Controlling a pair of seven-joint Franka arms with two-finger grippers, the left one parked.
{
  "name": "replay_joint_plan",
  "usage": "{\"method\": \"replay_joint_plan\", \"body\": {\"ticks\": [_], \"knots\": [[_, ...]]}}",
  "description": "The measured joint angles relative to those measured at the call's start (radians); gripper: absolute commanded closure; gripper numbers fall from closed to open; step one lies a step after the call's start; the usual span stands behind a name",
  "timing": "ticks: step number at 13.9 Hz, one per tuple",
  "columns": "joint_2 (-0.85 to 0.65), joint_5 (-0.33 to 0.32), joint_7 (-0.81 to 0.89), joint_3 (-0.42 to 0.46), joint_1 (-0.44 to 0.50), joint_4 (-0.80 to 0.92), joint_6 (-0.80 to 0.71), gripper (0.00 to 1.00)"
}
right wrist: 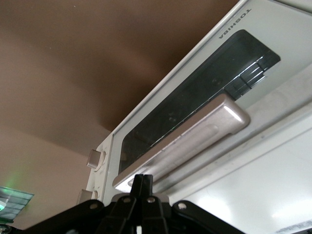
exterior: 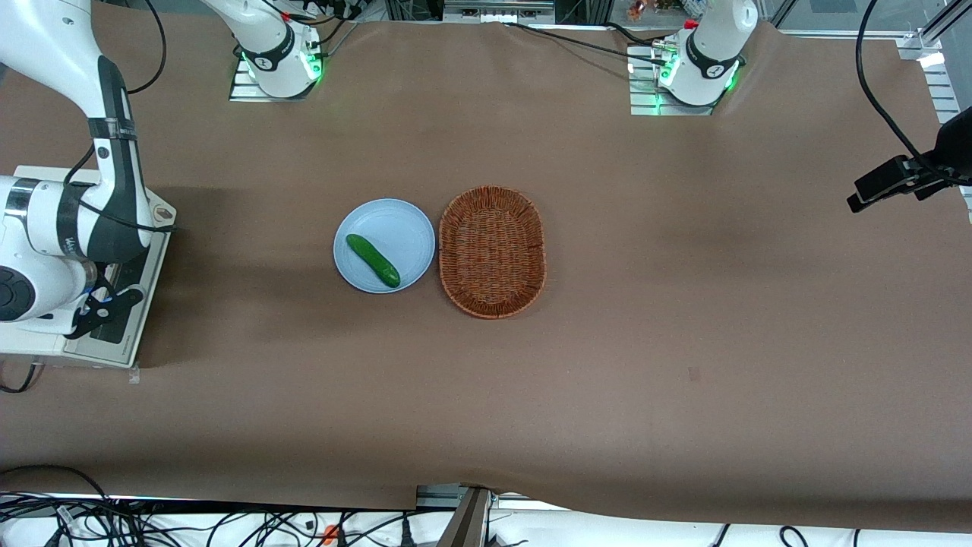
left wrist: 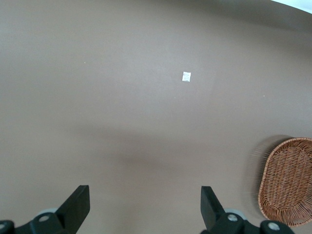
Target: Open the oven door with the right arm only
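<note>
Cream-white enamel marks the toaster oven at the working arm's end of the table, and the oven door (exterior: 135, 267) shows in the front view as a framed panel of dark glass standing upright, flush with the oven's front. I judge from that that the door is still shut, though the arm hides much of it.

The right arm (exterior: 114, 152) reaches over the oven, and its gripper (exterior: 95, 308) hangs above the door's upper edge. In the right wrist view the gripper (right wrist: 142, 187) has its fingers pressed together with nothing between them, tips just beside one end of the silver bar handle (right wrist: 195, 136), not wrapped around it. The glass (right wrist: 185, 107) and a knob (right wrist: 96, 158) are plain to see.

What seems left is the whole opening: getting behind the handle, then pulling the door down.

A blue plate (exterior: 357, 220) with a cucumber (exterior: 373, 260) and a wicker basket (exterior: 448, 228) sit well apart from the oven, untouched.
</note>
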Motion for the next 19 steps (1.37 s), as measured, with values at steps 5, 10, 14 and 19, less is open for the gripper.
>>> {"method": "replay_joint_plan", "body": {"ticks": [5,10,14,19], "knots": [[0.0,0.0,0.0,0.0,0.0,-0.01,0.013,1.0],[-0.001,0.003,0.0,0.0,0.0,-0.012,0.018,1.0],[-0.003,0.059,0.001,0.0,0.0,-0.012,0.022,1.0],[-0.001,0.104,0.037,0.012,0.008,-0.021,0.033,1.0]]}}
